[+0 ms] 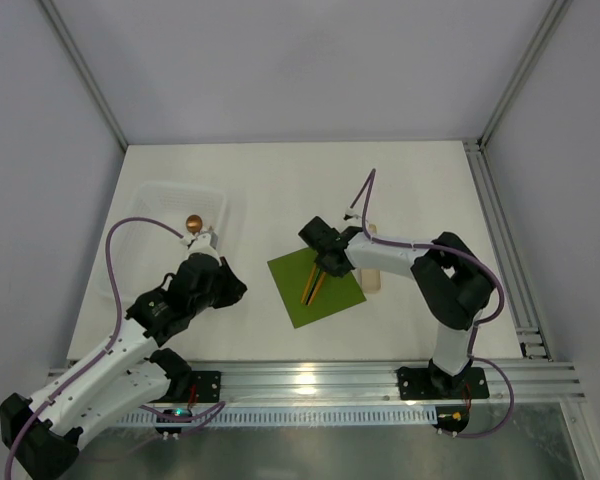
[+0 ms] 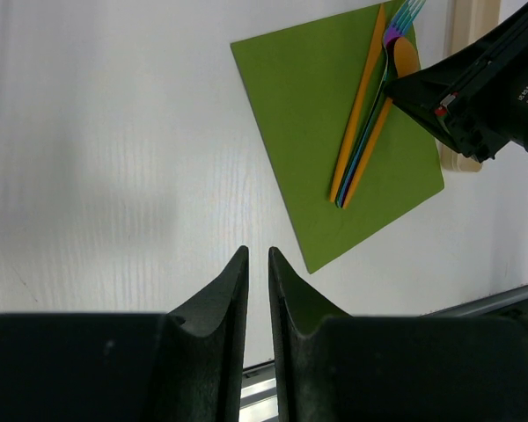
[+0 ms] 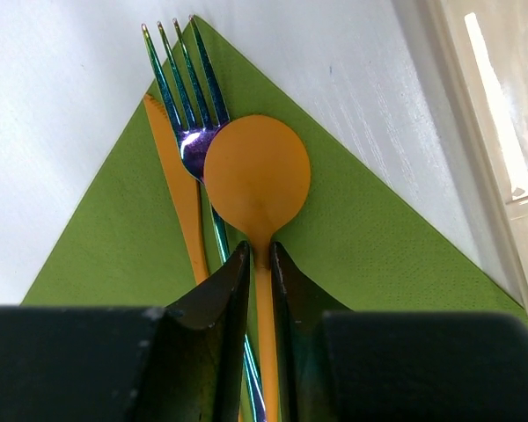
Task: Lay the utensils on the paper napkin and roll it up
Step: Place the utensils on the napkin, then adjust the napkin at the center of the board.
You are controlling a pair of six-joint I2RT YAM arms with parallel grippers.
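Three utensils (image 2: 356, 149) on the paper napkin (image 2: 308, 114), Ben?

Three, Ana: an orange knife (image 3: 178, 189), an iridescent fork (image 3: 178, 83) and an orange spoon (image 3: 257, 171), side by side and touching. From above they run from one o'clock down to seven o'clock across the green sheet, which lies near the middle of the table (image 1: 280, 190), turned like a diamond. The spoon's bowl overlaps the fork's neck.

Is the napkin rolled at all?

It lies open and flat, no edge lifted that I can see.

And the right arm?

It rises from its base at five o'clock, folds at the elbow and reaches back toward nine o'clock, passing over a pale plastic box (image 1: 372, 282). The right gripper (image 3: 259, 251) hangs low over the napkin's one o'clock corner, its fingers (image 3: 216, 299) either side of the spoon's handle just below the bowl. The gap is narrow, barely wider than the handle; whether the pads press it or stand just clear, I cannot tell.

Left arm?

Folded, from its base at seven o'clock back to an elbow at the bottom left corner, then up toward one o'clock, wrist beside the clear plastic tray (image 1: 160, 190), in which the round bowl of a copper-coloured spoon (image 1: 193, 221) shows. The left gripper (image 2: 257, 255) sits at nine o'clock of the napkin, apart from it, above bare table, pointing toward three o'clock. Its jaws are nearly together, a thin slit between them, with nothing in it.
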